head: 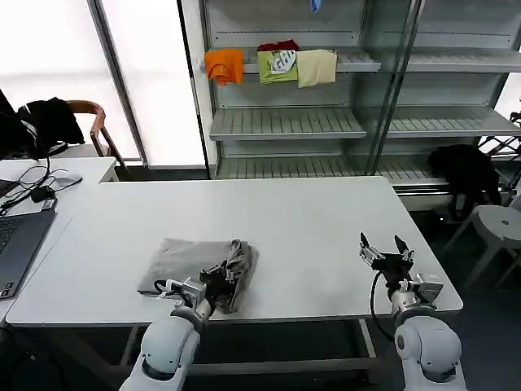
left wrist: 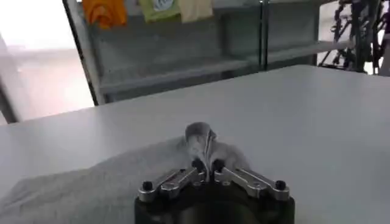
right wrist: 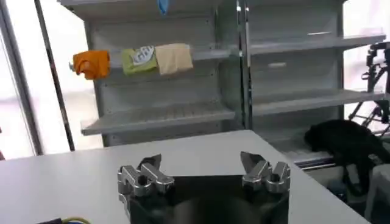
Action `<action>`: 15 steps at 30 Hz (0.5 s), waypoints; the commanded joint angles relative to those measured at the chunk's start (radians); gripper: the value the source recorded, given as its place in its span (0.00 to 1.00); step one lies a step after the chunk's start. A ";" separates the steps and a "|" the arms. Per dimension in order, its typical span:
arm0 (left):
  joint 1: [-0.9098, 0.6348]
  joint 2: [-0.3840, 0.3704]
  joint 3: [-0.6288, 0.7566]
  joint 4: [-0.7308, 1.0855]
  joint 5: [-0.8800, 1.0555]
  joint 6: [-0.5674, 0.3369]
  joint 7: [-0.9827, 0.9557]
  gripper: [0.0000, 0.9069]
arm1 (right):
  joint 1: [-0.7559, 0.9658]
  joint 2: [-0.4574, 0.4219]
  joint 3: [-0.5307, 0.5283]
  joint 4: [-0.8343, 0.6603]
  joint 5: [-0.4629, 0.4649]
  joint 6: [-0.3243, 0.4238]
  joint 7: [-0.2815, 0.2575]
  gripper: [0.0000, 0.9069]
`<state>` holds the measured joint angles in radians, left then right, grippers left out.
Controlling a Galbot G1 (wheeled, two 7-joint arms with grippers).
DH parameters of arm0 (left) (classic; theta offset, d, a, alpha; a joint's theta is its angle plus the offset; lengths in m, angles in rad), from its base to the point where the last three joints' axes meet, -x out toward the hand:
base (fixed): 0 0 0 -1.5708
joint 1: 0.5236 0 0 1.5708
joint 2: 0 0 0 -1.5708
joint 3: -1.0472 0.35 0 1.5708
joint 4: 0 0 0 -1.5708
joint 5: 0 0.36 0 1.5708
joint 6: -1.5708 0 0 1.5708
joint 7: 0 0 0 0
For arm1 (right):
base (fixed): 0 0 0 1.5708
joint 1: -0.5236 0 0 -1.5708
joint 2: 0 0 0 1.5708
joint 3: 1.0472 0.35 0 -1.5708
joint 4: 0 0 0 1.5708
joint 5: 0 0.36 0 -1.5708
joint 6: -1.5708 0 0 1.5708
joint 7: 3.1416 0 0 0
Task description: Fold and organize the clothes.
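No brand, label or readable writing can be made out; the print on the green garment [head: 278, 63] is too small to read.

Left to right in the head view: a laptop [head: 16, 244], cut off by the frame edge, and cables [head: 37, 186] are seen on a side desk at 9 o'clock. The light grey shirt [head: 191, 262] is lying folded on the white table [head: 309, 236] at about 7 o'clock, near the front edge. Its right-hand edge is clamped by the left gripper [head: 221, 277], jaws closed on a raised fold of cloth; the pinched fold [left wrist: 201, 137] is seen between the fingertips in the left wrist view. No chest print is seen on the shirt. The right gripper [head: 385, 248] is held at 5 o'clock over bare tabletop, jaws spread wide, nothing between them, well apart from the shirt.

Behind the table, grey shelving [head: 285, 122] is seen at 12 o'clock, with orange [head: 224, 65], green and cream [head: 317, 68] garments draped over an upper shelf. A black garment [head: 466, 173] and a stool [head: 496, 224] are seen at 3 o'clock.
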<state>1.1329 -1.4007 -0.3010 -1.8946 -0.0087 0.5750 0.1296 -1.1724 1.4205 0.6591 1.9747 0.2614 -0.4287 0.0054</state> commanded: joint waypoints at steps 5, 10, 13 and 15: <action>0.011 -0.003 0.047 -0.013 -0.002 0.003 -0.005 1.00 | 0.006 0.006 -0.002 -0.027 -0.004 0.003 0.000 1.00; 0.031 -0.005 0.029 -0.091 -0.151 0.003 0.006 1.00 | 0.007 0.009 -0.003 -0.034 -0.007 0.005 0.000 1.00; 0.050 0.009 -0.024 -0.161 -0.263 0.003 0.039 1.00 | 0.008 0.008 -0.001 -0.033 -0.007 0.005 0.001 1.00; 0.050 0.017 -0.102 -0.202 -0.311 0.002 0.082 1.00 | 0.008 0.007 0.000 -0.032 -0.007 0.004 0.001 1.00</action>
<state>1.1684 -1.3927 -0.2991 -1.9670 -0.1165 0.5767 0.1477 -1.1654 1.4271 0.6580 1.9477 0.2544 -0.4243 0.0061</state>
